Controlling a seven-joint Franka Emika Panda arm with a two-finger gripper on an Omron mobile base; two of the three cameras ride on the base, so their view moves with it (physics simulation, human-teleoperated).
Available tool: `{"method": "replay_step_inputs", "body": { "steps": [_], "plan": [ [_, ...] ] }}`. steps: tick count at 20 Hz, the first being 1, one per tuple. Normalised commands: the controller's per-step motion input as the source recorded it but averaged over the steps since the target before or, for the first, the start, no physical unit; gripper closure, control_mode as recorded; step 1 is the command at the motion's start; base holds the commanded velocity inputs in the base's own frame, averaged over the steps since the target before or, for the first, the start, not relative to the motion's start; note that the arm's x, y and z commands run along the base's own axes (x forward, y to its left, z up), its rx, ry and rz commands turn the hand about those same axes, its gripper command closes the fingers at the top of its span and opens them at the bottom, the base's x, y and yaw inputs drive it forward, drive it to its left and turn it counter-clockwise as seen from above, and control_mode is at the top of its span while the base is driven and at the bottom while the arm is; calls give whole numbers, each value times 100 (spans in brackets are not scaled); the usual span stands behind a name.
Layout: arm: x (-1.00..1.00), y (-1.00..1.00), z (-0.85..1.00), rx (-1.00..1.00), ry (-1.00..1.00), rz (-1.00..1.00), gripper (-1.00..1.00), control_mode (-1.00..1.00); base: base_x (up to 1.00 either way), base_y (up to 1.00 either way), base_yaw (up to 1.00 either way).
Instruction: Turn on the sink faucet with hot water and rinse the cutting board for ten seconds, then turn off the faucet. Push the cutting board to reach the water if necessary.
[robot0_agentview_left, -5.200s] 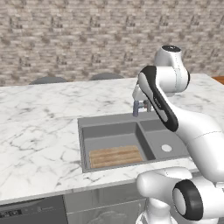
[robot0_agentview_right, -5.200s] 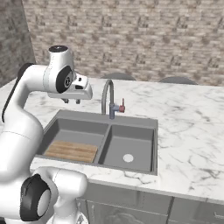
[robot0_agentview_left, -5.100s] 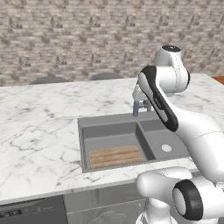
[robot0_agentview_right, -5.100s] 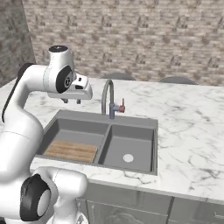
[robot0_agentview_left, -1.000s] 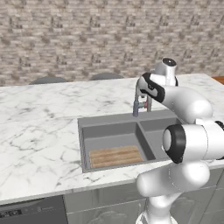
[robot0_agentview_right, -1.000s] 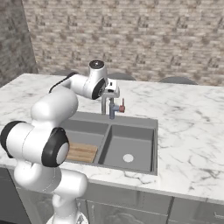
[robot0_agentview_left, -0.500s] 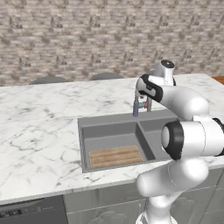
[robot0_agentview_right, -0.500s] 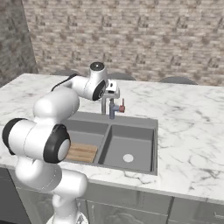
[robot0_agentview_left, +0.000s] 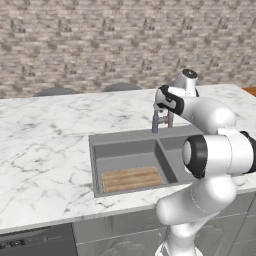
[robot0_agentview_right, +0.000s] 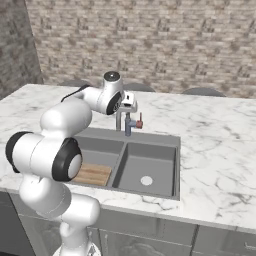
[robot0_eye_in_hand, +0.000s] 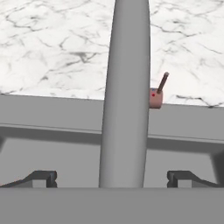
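Note:
The sink faucet (robot0_eye_in_hand: 126, 96) rises as a thick grey column right in front of the hand, and its small reddish lever handle (robot0_eye_in_hand: 156, 95) sticks out to its right. My gripper (robot0_eye_in_hand: 111, 178) is open, one fingertip on each side of the spout and clear of it. From the base, the gripper (robot0_agentview_right: 127, 107) sits at the faucet (robot0_agentview_right: 127, 123) behind the dark grey sink (robot0_agentview_right: 150, 165). The cutting board (robot0_agentview_left: 131, 178) lies flat at the front of the left basin. The water is out of view.
White marble counter (robot0_agentview_left: 45, 150) surrounds the sink, with a brick wall behind. A round pale drain (robot0_agentview_right: 146, 180) sits in the right basin. Grey chair backs (robot0_agentview_left: 55, 91) rise past the far edge. My own arm arches over the right basin.
Over five seconds the arm swung from above the sink across to the faucet. In the last second the hand crept slightly closer. The board has not moved.

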Motion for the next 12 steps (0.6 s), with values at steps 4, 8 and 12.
{"method": "replay_step_inputs", "body": {
  "steps": [4,8,12],
  "plan": [
    [6,8,-8,0,0,0,-100,-100,0,0,0],
    [5,18,-11,0,0,0,-100,-100,0,0,0],
    [3,21,-11,0,0,0,-100,-100,0,0,0]
  ]
}}
